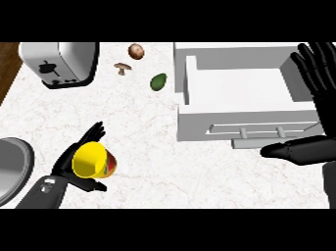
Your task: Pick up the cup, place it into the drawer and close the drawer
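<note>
A yellow cup (92,160) with a red patch on its side stands by my left hand (70,162) at the lower left of the counter. The hand's fingers and thumb are open on either side of the cup, which stands upright. The white drawer (199,93) stands pulled open at the upper right, its inside bare, with a handle (261,131) on its front. My right hand (328,103) is open at the right edge, fingers straight and pointing up beside the drawer's right wall, thumb stretched out below the drawer's front.
A silver toaster (60,62) stands at the back left. A brown mushroom (123,67), a brown round item (135,50) and a green avocado (159,81) lie left of the drawer. A grey round vessel (4,171) sits at the lower left edge.
</note>
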Tool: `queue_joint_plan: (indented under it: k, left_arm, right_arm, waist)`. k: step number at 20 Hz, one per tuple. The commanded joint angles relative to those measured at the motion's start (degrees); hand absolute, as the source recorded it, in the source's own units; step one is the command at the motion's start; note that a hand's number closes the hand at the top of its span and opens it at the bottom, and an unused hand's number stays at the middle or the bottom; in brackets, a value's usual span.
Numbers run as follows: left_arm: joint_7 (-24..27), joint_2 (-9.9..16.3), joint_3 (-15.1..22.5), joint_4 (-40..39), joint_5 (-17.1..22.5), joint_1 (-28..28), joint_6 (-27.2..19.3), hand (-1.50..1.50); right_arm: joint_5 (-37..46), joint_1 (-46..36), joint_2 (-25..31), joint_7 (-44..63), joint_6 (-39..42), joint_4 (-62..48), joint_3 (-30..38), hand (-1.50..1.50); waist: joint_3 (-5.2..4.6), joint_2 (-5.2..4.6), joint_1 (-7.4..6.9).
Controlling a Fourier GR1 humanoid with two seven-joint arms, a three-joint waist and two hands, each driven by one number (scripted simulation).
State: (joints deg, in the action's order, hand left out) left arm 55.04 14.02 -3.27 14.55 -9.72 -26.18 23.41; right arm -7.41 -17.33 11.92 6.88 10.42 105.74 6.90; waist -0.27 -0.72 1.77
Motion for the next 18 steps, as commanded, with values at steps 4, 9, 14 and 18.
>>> queue_joint_plan:
  k: [4,9,14,18]
  left_arm:
    - [7.41,-2.42,1.07,-0.33,1.25,0.73,15.41,1.50]
    - [14.16,-3.51,-0.07,4.57,1.06,0.39,-0.70,1.50]
    - [12.72,-4.92,-6.17,5.73,5.01,-0.87,-14.31,1.50]
    - [9.91,-5.91,-16.16,6.51,12.87,-0.20,-26.39,1.50]
  right_arm:
    - [-1.73,0.56,0.96,1.19,0.95,1.14,1.09,-1.50]
    - [-0.41,-0.32,0.73,2.65,-0.25,1.83,0.36,-1.50]
    - [0.40,0.65,-0.01,0.54,-0.36,-0.03,0.31,-1.50]
    - [1.11,2.41,0.41,-1.31,-0.23,-0.20,1.22,-1.50]
  waist:
    - [-0.03,0.11,-0.04]
    - [-0.05,0.18,-0.22]
    - [0.06,0.17,-0.94]
    - [0.12,0.19,-1.54]
